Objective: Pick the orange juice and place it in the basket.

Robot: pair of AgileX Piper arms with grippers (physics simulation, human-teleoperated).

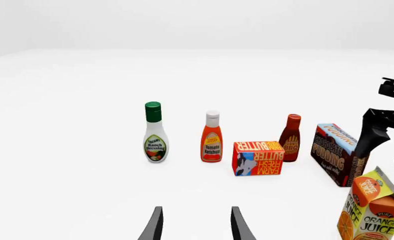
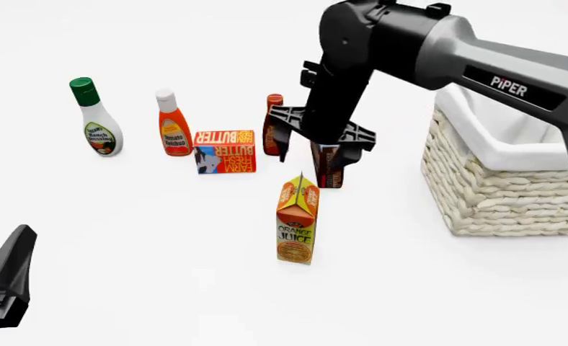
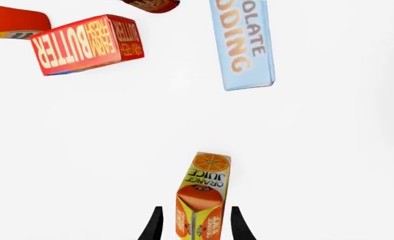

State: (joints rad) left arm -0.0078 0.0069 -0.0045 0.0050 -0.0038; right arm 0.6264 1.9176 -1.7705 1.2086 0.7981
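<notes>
The orange juice [image 2: 298,223] is a tall orange and yellow carton standing upright on the white table, left of the basket [image 2: 496,187]. My right gripper [image 2: 315,148] hangs open above and just behind the carton, pointing down. In the right wrist view the carton [image 3: 200,200] shows between the two spread fingertips [image 3: 155,225], with gaps on both sides. My left gripper [image 2: 5,285] is low at the near left, far from the carton. Its fingers [image 1: 155,225] are apart and hold nothing. The carton shows at the edge of the left wrist view [image 1: 374,210].
Behind the carton stand a ranch dressing bottle [image 2: 96,119], a ketchup bottle [image 2: 174,124], a red butter box [image 2: 225,151], a BBQ sauce bottle [image 2: 273,122] and a chocolate pudding box [image 2: 329,169], partly hidden by my right gripper.
</notes>
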